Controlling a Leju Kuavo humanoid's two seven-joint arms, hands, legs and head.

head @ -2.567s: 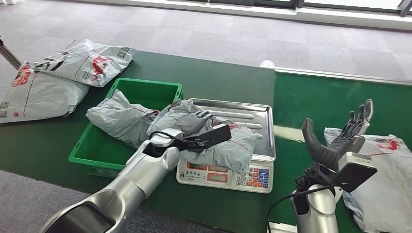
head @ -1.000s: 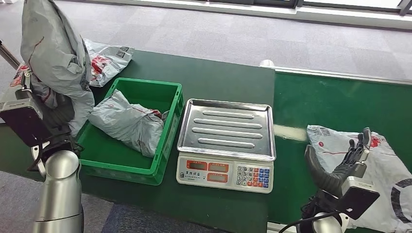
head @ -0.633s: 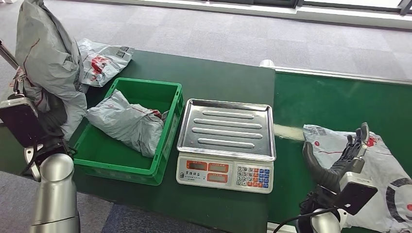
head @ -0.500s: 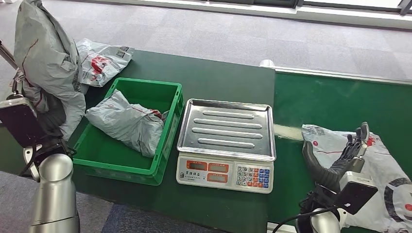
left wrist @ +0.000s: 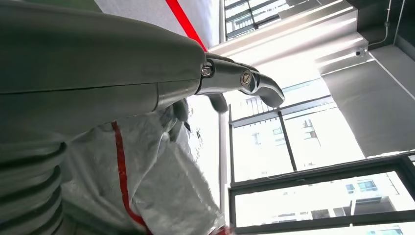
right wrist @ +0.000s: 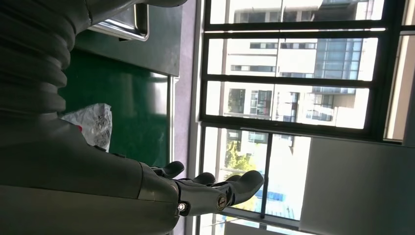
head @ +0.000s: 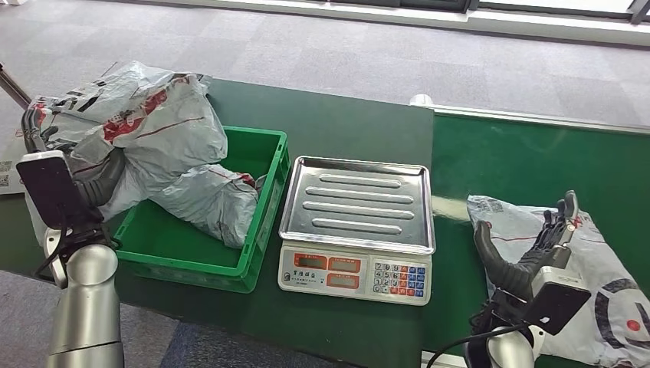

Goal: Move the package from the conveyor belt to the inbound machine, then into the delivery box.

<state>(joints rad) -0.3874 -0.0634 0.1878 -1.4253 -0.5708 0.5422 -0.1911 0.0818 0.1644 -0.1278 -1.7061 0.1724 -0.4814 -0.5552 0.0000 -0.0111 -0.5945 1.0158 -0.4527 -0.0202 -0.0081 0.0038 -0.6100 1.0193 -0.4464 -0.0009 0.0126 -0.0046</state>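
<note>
My left hand is at the left of the green delivery box and is open, letting go of a grey package with a red stripe. The package flops over the box's left rim. In the left wrist view the package lies against the thumb and dark fingers of my left hand. The scale's steel tray is bare. Another grey package lies on the conveyor belt. My right hand hovers open over its near left part, fingers spread.
A second grey package lies inside the green box. The scale's keypad and display face the table's front edge. More grey bags lie at the far left of the table.
The package at my left hand has tipped from upright above the hand down across the box's left rim. The package on the belt has slid left under my right hand.
</note>
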